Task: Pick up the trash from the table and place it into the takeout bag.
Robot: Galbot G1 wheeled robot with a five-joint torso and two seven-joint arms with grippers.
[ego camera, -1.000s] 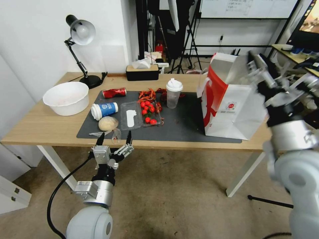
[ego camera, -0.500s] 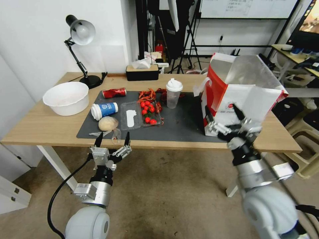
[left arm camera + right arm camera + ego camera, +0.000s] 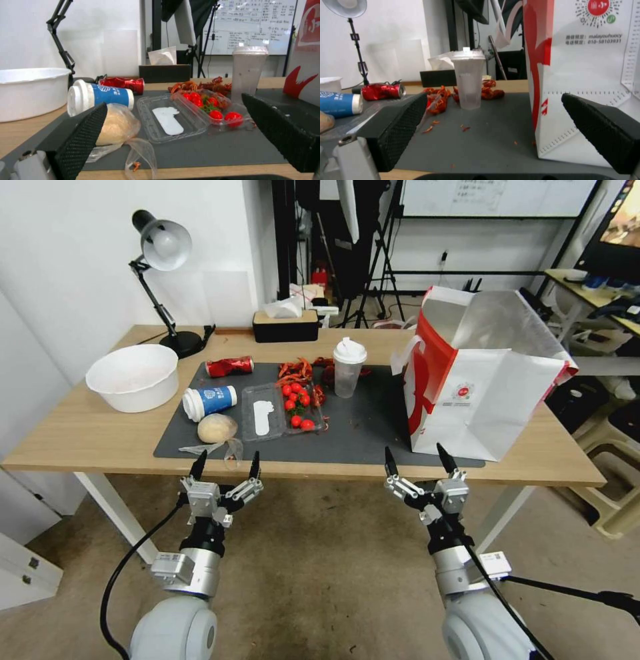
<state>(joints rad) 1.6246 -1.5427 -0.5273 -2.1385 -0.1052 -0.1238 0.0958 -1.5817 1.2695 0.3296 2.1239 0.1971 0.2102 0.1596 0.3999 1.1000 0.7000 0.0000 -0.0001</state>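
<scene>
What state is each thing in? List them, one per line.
takeout bag: upright, mouth open
clear plastic cup: upright, lid on
paper cup: lying on its side, lidded
red can: crushed, lying down
clamshell box: open, tomatoes inside
left gripper: jaws open, holding nothing
right gripper: jaws open, holding nothing

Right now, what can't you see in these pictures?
- Inside the bag: head view, its own walls hide what is in it.
- Bag top: right wrist view, cut off by the edge.
- Bowl: left wrist view, cut off by the edge.
- Wrapped lump: left wrist view, half behind a left pincer finger.
</scene>
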